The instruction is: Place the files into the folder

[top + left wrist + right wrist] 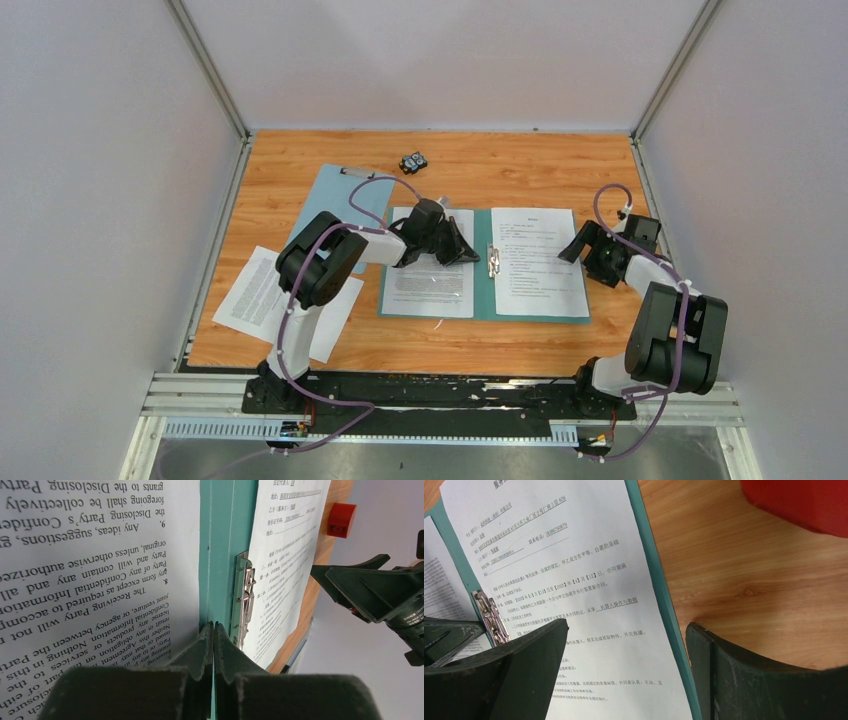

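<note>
Overhead, the folder [482,295] lies open at the middle of the bench [560,170], one of the files [540,265] on each cover. Spare sheets [250,295] lie near the left edge.

Left wrist: the left gripper [213,626] is pinched shut, tips at the left page beside the spine.

Right wrist: the right gripper [628,625] gapes wide astride the folder's right edge.

L jaws closed, R jaws wide
</note>
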Robot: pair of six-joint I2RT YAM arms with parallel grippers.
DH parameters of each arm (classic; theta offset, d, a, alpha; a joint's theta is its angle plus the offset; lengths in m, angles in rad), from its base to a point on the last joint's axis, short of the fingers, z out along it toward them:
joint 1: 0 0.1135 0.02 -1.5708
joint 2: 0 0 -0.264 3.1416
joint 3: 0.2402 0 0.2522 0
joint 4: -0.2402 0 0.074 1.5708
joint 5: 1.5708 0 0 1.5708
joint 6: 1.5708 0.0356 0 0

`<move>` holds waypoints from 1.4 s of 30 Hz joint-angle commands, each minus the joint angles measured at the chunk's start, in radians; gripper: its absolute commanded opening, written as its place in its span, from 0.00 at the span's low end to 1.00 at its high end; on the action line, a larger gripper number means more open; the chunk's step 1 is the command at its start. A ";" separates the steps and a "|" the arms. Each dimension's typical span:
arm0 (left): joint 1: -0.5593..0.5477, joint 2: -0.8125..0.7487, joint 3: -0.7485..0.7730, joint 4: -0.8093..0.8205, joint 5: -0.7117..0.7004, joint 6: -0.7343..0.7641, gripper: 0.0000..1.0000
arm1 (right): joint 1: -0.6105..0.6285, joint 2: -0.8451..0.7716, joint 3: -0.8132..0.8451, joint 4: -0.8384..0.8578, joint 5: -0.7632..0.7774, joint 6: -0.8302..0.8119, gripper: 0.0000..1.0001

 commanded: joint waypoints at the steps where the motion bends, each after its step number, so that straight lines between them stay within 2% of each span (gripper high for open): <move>1: 0.017 -0.045 -0.051 -0.005 -0.033 0.041 0.00 | 0.048 0.030 -0.016 -0.045 0.028 0.002 0.90; 7: 0.019 -0.035 -0.077 0.017 -0.023 0.050 0.00 | 0.053 0.085 -0.026 0.002 -0.084 0.036 0.90; 19: 0.022 -0.014 -0.114 0.064 0.000 0.037 0.00 | 0.053 0.137 -0.085 0.230 -0.335 0.176 0.89; 31: 0.021 0.003 -0.114 0.073 -0.009 0.025 0.00 | 0.075 0.166 -0.157 0.624 -0.657 0.366 0.89; 37: 0.018 -0.014 -0.110 0.053 -0.025 0.034 0.00 | 0.115 0.065 -0.207 0.786 -0.736 0.491 0.89; 42: 0.007 -0.017 -0.106 0.046 -0.037 0.032 0.00 | 0.166 -0.088 -0.183 0.766 -0.707 0.541 0.90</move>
